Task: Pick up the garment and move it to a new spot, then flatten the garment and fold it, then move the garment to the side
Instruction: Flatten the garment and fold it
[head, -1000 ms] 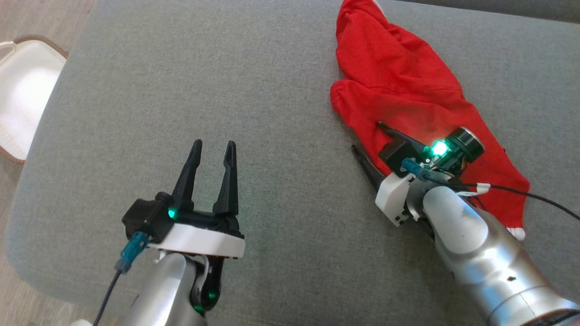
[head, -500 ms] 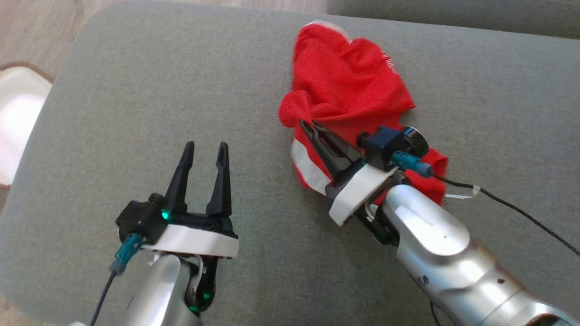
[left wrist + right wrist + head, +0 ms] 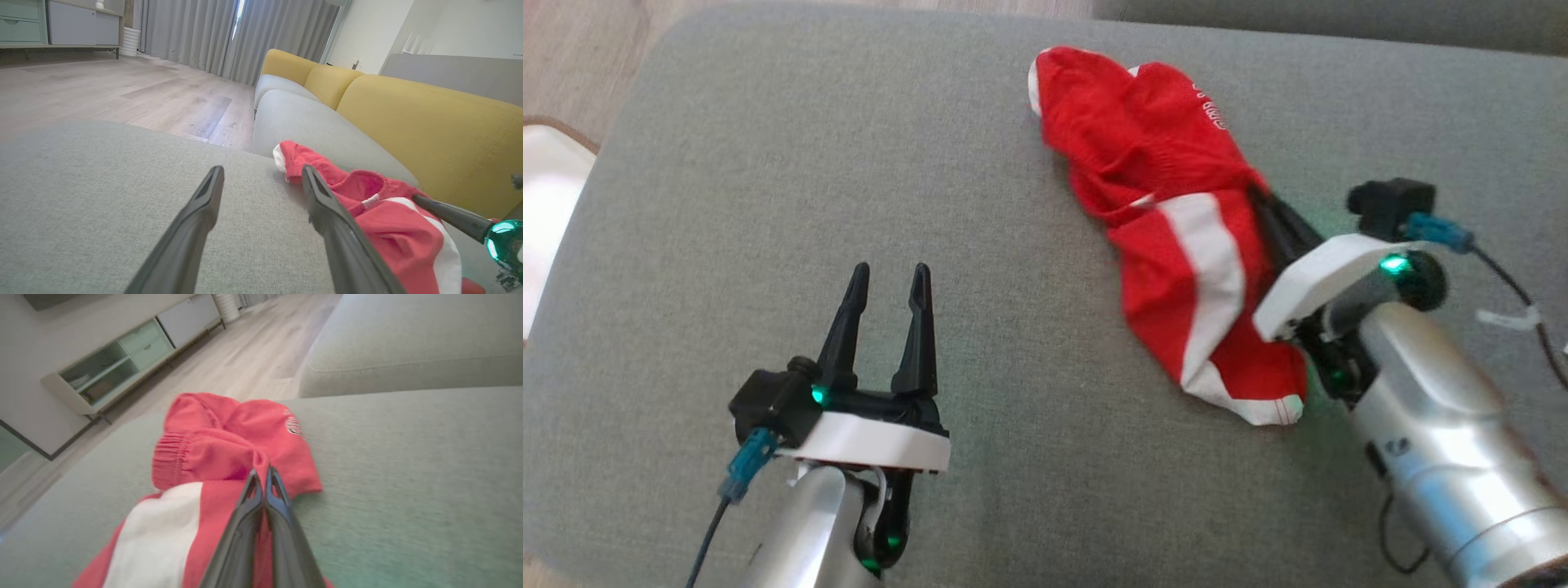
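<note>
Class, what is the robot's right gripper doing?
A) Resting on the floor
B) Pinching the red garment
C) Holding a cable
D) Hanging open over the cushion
B: the right gripper has its fingers shut on a fold of the red garment.

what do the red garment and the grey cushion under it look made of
Red garment: soft knit fabric, probably cotton jersey, matte; it crumples, with a gathered elastic band and white stripe.
Grey cushion: woven upholstery cloth, matte; a fine flecked weave shows.
</note>
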Motion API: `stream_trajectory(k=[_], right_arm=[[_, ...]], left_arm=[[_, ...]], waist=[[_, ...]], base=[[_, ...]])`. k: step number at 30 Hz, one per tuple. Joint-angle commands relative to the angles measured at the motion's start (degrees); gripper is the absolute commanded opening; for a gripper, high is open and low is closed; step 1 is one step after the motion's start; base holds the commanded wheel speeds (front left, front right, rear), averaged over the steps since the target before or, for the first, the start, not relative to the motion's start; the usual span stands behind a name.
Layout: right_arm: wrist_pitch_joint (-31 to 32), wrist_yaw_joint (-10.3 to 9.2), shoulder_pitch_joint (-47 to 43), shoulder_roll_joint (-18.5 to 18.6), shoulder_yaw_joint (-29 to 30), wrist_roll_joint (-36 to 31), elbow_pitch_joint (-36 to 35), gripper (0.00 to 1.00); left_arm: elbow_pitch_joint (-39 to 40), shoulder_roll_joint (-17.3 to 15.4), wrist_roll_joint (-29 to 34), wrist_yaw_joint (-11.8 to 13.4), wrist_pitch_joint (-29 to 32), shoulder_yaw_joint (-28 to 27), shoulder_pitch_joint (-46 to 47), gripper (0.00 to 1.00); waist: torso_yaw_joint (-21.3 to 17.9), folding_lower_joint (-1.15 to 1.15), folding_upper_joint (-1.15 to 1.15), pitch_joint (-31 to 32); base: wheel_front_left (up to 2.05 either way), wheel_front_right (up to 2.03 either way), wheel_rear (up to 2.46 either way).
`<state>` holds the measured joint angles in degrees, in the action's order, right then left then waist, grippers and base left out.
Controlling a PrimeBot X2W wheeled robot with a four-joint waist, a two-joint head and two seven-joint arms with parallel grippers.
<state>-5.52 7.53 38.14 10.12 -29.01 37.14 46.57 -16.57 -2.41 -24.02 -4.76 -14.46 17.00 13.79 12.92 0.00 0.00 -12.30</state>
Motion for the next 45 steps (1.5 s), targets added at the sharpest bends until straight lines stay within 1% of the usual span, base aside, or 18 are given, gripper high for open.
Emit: stream_trajectory(k=[1,3,5,6,7,8,11,15,18,23,26,30,33,37,39,42,45], right_arm=[[-0.20,-0.04,2.54,-0.05,-0.42,-0.44,-0.26,0.00],[-0.45,-0.04,3.26,0.76,-0.50,-1.21,2.08,0.00],[-1.32,-0.04,3.86,0.74,-0.74,-1.45,3.54,0.00],[-1.68,-0.04,4.11,0.58,-1.03,-1.61,4.18,0.02],[-2.08,-0.04,4.38,0.45,-1.55,-2.07,4.78,0.42],[-2.37,-0.04,4.61,0.25,-2.06,-2.54,5.47,1.00],[-3.90,-0.04,5.23,-0.64,-3.73,-3.65,6.43,1.00],[-6.14,-0.04,5.83,-0.89,-4.85,-5.08,6.67,1.00],[-7.98,-0.04,5.55,-1.06,-4.38,-5.79,5.97,1.00],[-9.21,-0.04,2.61,-0.62,-2.38,-6.85,2.01,1.00],[-9.41,-0.04,-0.12,0.07,0.94,-7.49,-1.44,1.00],[-9.45,-0.04,-5.43,0.95,8.02,-11.97,-7.82,1.00],[-9.46,-0.04,-11.04,-0.02,12.90,-17.51,-12.97,1.00],[-9.47,-0.04,-19.33,-3.33,19.55,-24.52,-20.07,1.00],[-9.47,-0.04,-23.36,-5.15,22.14,-26.07,-23.14,1.00],[-9.47,-0.04,-28.36,-6.45,23.05,-28.63,-26.18,1.00],[-9.47,-0.04,-31.53,-6.98,23.56,-29.66,-27.59,1.00]], left_arm=[[1.62,-0.47,0.49,-0.15,-0.54,-1.35,2.06,1.00],[1.56,-0.47,0.45,-0.20,-0.54,-1.24,2.38,1.00],[1.47,-0.47,0.37,-0.23,-0.54,-1.16,2.65,1.00],[1.44,-0.47,0.34,-0.23,-0.54,-1.15,2.75,1.00],[1.41,-0.47,0.31,-0.22,-0.54,-1.14,2.84,1.00],[1.38,-0.47,0.31,-0.21,-0.54,-1.16,2.91,1.00],[1.06,-0.47,0.38,-0.20,-0.54,-1.27,3.08,1.00],[0.62,-0.47,0.76,-0.22,-0.54,-1.69,3.19,1.00],[0.49,-0.47,1.30,-0.29,-0.54,-2.59,3.01,1.00],[0.50,-0.47,2.34,-0.51,-0.54,-4.71,2.07,1.00],[0.70,-0.47,2.86,-0.72,-0.54,-6.03,1.41,1.00],[1.27,-0.47,3.36,-1.01,-0.54,-7.62,0.70,1.00],[1.65,-0.47,3.55,-1.20,-0.54,-8.70,0.05,1.00],[1.94,-0.47,3.65,-1.42,-0.54,-9.53,-1.18,1.00],[1.99,-0.47,3.74,-1.51,-0.54,-9.71,-1.85,1.00],[1.94,-0.47,3.95,-1.66,-0.54,-9.81,-2.71,1.00],[1.97,-0.47,4.05,-1.78,-0.54,-9.72,-3.19,1.00]], waist=[[0.32,0.00,0.00,-0.77],[0.55,0.00,0.00,-1.34],[0.73,0.00,0.00,-1.71],[0.76,0.00,0.00,-1.86],[0.78,0.00,0.00,-1.99],[0.76,0.00,0.00,-2.06],[0.50,0.00,0.00,-1.89],[-0.29,0.00,0.00,-1.01],[-1.51,0.00,0.00,0.17],[-4.46,0.00,0.00,2.38],[-6.37,0.00,0.00,3.56],[-8.80,0.00,0.00,4.74],[-10.54,0.00,0.00,5.71],[-12.50,0.00,0.00,7.12],[-13.35,0.00,0.00,7.72],[-14.21,0.00,0.00,8.38],[-14.56,0.00,0.00,8.61]], base=[[0.00,0.00,0.00],[0.00,0.00,0.00],[0.00,0.00,0.00],[0.00,0.00,0.00],[0.00,0.00,0.00],[0.00,0.00,0.00],[0.00,0.00,0.00],[0.00,0.00,0.00],[0.00,0.00,0.00],[0.00,0.00,0.00],[0.00,0.00,0.00],[0.00,0.00,0.00],[0.00,0.00,0.00],[0.00,0.00,0.00],[0.00,0.00,0.00],[0.00,0.00,0.00],[0.00,0.00,0.00]])
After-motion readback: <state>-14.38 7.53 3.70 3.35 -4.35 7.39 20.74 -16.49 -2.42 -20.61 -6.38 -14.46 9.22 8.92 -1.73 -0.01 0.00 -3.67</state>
